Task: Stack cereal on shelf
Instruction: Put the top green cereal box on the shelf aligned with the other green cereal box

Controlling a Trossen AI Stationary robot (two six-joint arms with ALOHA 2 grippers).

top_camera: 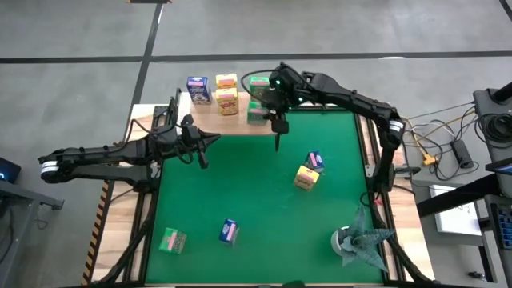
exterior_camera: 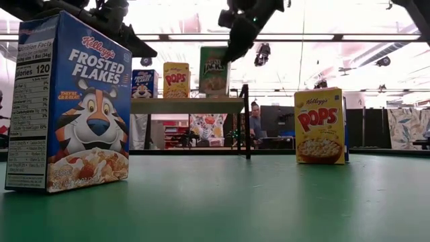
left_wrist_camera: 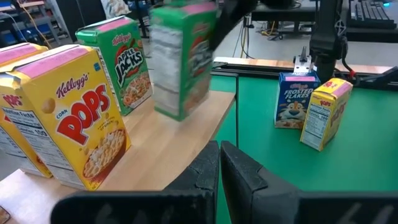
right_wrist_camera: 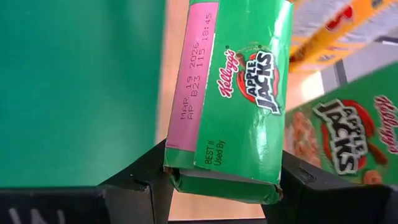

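Glossy green cardboard cereal box [right_wrist_camera: 227, 93] clamped in right end effector [right_wrist_camera: 221, 180], over pale wood shelf [top_camera: 240, 122], left end effector [left_wrist_camera: 219, 163] closed.

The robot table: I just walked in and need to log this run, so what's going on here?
The right gripper holds a green box over the shelf, beside another green box already standing there with yellow and blue ones. The left gripper waits shut near the shelf's edge. Four boxes lie loose on the green mat.
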